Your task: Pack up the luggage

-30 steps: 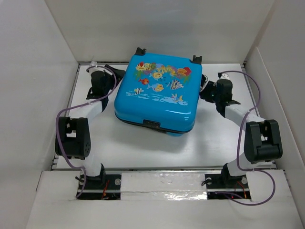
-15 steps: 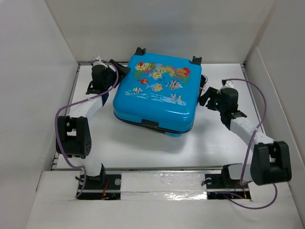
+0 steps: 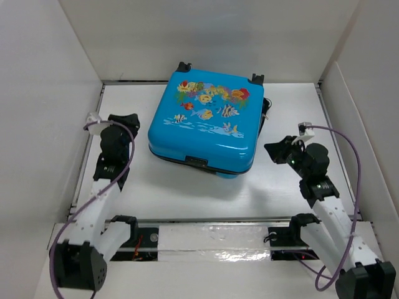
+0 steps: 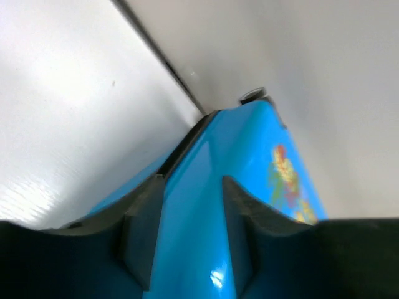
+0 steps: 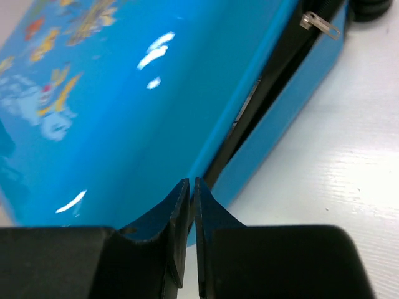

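Note:
The luggage (image 3: 206, 121), a bright blue hard-shell suitcase with a fish and coral print, lies flat at the back middle of the white table with its lid down. Its black wheels (image 3: 182, 66) point to the back wall. A dark seam gapes slightly along its side in the right wrist view (image 5: 262, 106), with a metal zip pull (image 5: 321, 25) near it. My left gripper (image 3: 129, 119) is open and empty, a little left of the suitcase; in the left wrist view (image 4: 192, 182) the blue shell (image 4: 193, 249) shows between the fingers. My right gripper (image 3: 272, 149) is shut and empty, right of the suitcase, tips (image 5: 192, 182) near its lower edge.
White walls (image 3: 56, 93) enclose the table on the left, back and right. A dark groove runs along the foot of the back wall (image 4: 162, 56). Purple cables (image 3: 349, 149) loop off both arms. The arm bases stand on a rail (image 3: 212, 240) at the near edge.
Both arms have drawn back from the suitcase's sides toward the near edge and risen. The suitcase has not moved.

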